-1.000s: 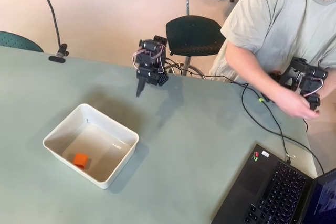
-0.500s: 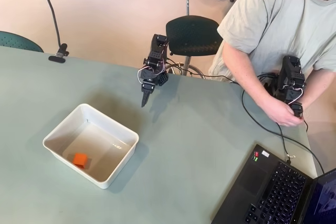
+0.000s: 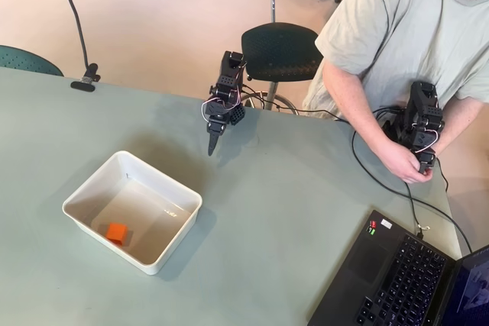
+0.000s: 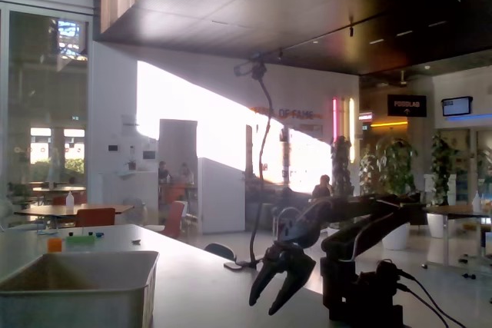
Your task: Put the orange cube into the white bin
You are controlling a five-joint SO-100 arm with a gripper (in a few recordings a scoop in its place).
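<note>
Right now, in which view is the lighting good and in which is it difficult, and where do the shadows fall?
Overhead view: even light, sharp; the orange cube in the white bin shows clearly; soft shadows lie beside the bin and under the end effector. Fixed view: strongly backlit by bright windows; end effector is a dark silhouette, bin is dim.

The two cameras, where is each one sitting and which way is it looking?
Overhead view: sits high above the green table, looking down at the white bin with the orange cube inside; the gripper and arm show at the far edge.
Fixed view: sits low at table height, looking across it into a big hall; the gripper hangs with its fingers apart beside the arm's base.
Both share the white bin, the gripper and the table.
</note>
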